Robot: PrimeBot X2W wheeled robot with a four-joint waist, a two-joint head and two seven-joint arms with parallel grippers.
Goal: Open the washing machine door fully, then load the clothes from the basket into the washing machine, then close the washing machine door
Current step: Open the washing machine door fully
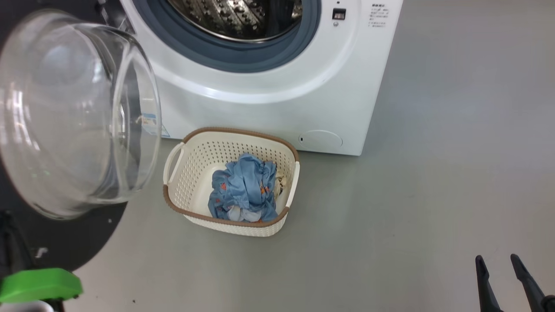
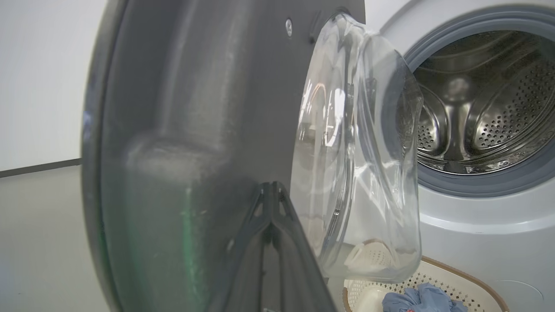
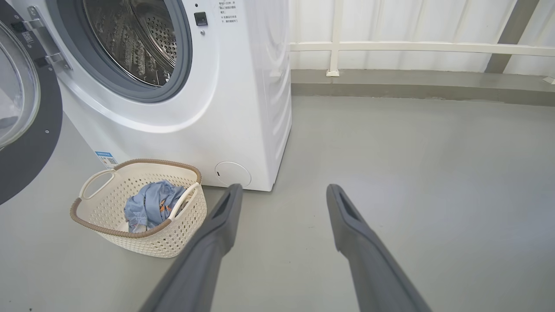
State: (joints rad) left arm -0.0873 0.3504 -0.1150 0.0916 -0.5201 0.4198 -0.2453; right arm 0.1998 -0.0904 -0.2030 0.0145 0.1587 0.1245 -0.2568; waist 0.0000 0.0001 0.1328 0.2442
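Basket (image 1: 195, 173) of clothes (image 1: 245, 188) before an open washing machine (image 1: 269, 108)
Basket on the floor at 6 o'clock of the steel drum (image 1: 236, 17), holding crumpled light blue garments and a cream-white piece. Washing machine door (image 1: 73, 117) swung out at 9 o'clock. Left gripper (image 2: 271, 190) clenched, at the door's inner face. Right gripper (image 1: 497, 258) released, 5 o'clock.

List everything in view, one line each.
washing machine: one, white, at the back.
door: one, black with clear glass, swung open on the left.
basket: one, cream, brown rim, before the machine.
clothes: small heap, light blue with orange prints, in the basket.
floor: one, grey, all around.
railing: one, white, along the back wall.
left gripper: one, dark, jaws shut, by the door's inner side.
right gripper: one, dark, jaws open, over the floor.
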